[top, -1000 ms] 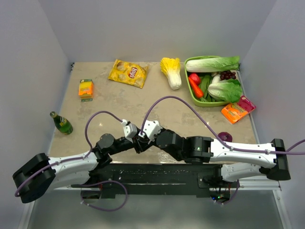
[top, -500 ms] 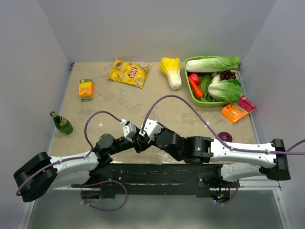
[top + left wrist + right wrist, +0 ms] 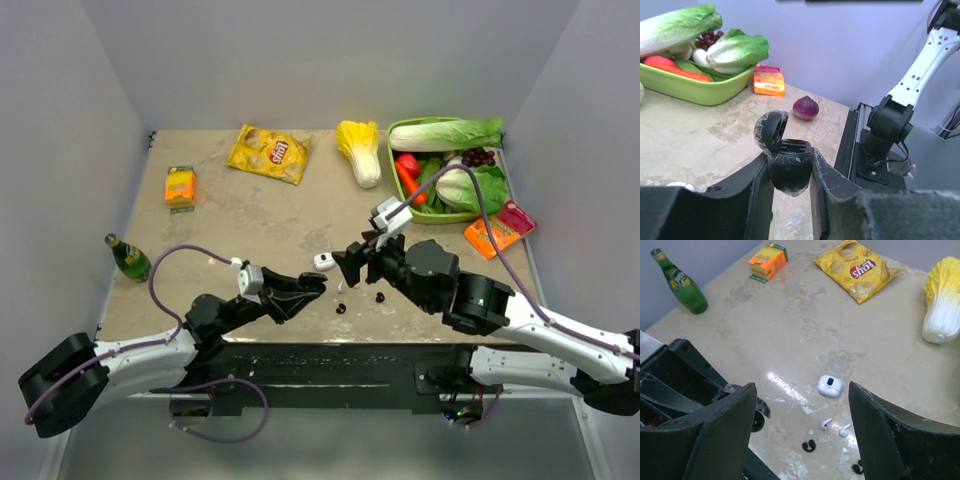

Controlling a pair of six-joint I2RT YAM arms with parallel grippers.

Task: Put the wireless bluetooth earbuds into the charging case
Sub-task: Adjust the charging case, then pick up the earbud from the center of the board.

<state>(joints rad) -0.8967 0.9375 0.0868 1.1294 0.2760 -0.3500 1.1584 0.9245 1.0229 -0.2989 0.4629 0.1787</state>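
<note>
At far left, my left tool (image 3: pixel 303 288) is clamping a black charging case (image 3: pixel 789 172), its lid hanging open, raised off the bench (image 3: pixel 790 325). Moving right, a white case (image 3: pixel 829 385) is lying on the bench. Just beside it, two white earbuds (image 3: pixel 825 424) are sitting close together, with two black earbuds (image 3: pixel 809 445) lying further apart. My right tool (image 3: pixel 352 262) is hovering over them, fingers spread wide, gripping nothing.

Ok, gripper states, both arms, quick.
Left gripper: shut on the round black plastic charging case.
Right gripper: open, holding nothing.
</note>
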